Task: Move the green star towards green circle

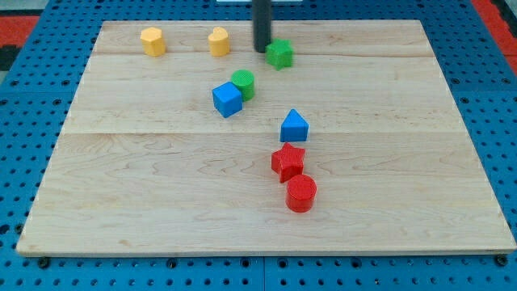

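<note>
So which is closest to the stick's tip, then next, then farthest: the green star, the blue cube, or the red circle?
Measured from my tip in the camera view:
1. Green star, right beside it on the view's right.
2. Blue cube, below it, toward the view's left.
3. Red circle, far down toward the view's bottom.

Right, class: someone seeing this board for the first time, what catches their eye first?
Probably the straight dark rod at the view's top, my tip just left of the green star block. Next, the green circle block touching the blue cube block mid-board, and the red star block above the red cylinder block.
</note>
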Motion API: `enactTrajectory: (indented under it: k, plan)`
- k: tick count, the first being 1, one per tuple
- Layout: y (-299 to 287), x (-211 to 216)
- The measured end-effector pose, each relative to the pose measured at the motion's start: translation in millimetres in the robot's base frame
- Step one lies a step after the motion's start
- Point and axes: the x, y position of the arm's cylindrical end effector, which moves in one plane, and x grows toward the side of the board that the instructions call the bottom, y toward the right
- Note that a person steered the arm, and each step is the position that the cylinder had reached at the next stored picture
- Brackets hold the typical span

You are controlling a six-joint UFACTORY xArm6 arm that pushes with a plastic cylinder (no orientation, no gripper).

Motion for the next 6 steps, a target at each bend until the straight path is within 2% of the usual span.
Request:
enactTrajectory:
  k: [1, 2, 3, 4, 5, 6]
  plan:
    - [-20, 40]
    - [-11, 18]
    - [27, -5]
    - [53, 30]
    - [2, 48]
    - [-18, 75]
